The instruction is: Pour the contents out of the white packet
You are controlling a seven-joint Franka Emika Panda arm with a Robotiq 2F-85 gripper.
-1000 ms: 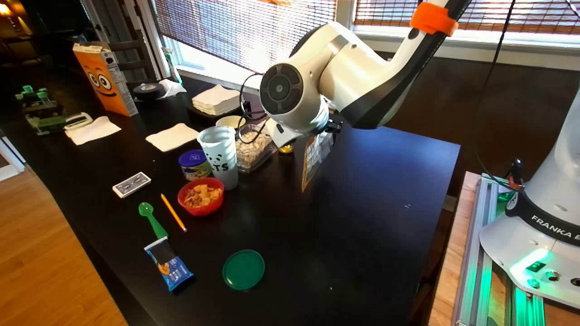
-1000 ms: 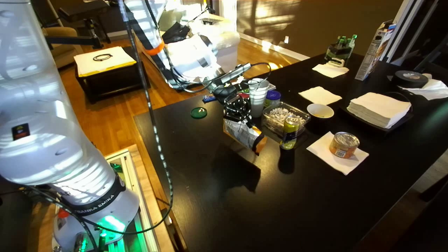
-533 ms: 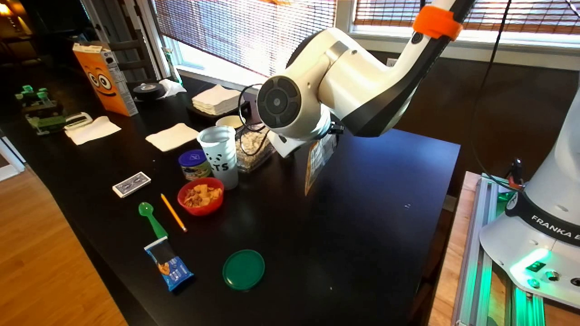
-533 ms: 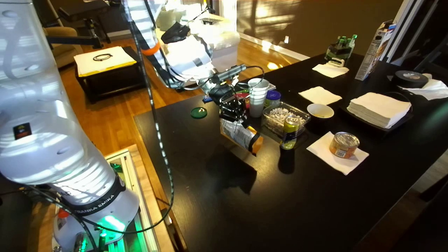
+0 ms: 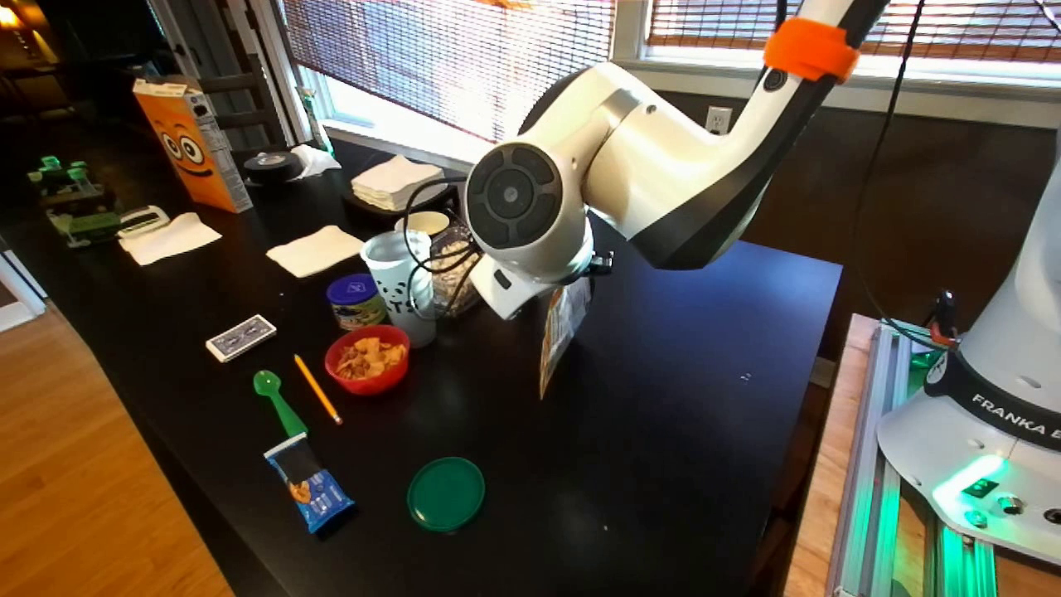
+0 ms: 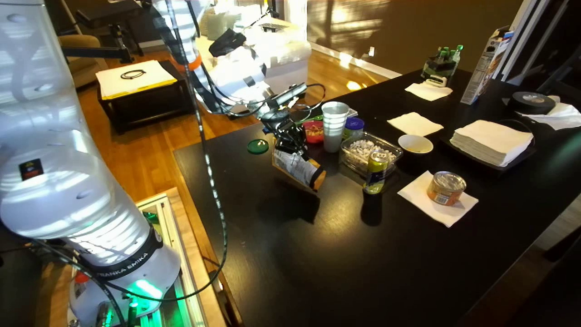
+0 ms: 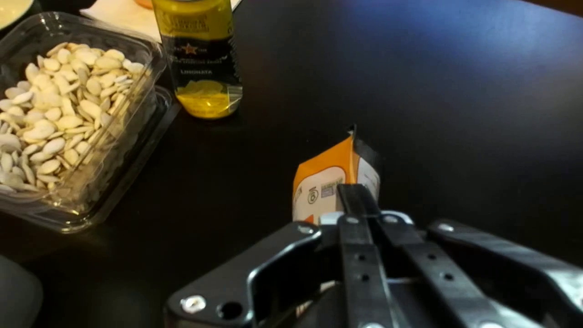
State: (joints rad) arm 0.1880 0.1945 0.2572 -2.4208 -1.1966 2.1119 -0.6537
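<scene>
The white packet with orange ends (image 6: pixel 295 166) is held tilted above the dark table, its orange end (image 6: pixel 319 180) low. It shows edge-on in an exterior view (image 5: pixel 564 327) and beyond the fingers in the wrist view (image 7: pixel 319 187). My gripper (image 7: pixel 360 200) is shut on the packet, fingertips together on it. The gripper also shows from the side in an exterior view (image 6: pixel 292 143); elsewhere the wrist hides it. The packet's contents do not show, and I cannot tell whether its end is open. A dark shadow lies on the table under it.
A clear tub of seeds (image 7: pixel 68 114) and a yellow can (image 7: pixel 200 59) stand beyond the packet. A tall cup (image 6: pixel 335 127), a red bowl of chips (image 5: pixel 367 360) and a blue-lidded tin (image 5: pixel 356 302) stand close by. A green lid (image 5: pixel 446 494) lies nearer the table's edge.
The arm has carried the packet away from the can and tub, and lower, nearer its shadow. More of the red bowl shows beside the gripper. The grip stays shut.
</scene>
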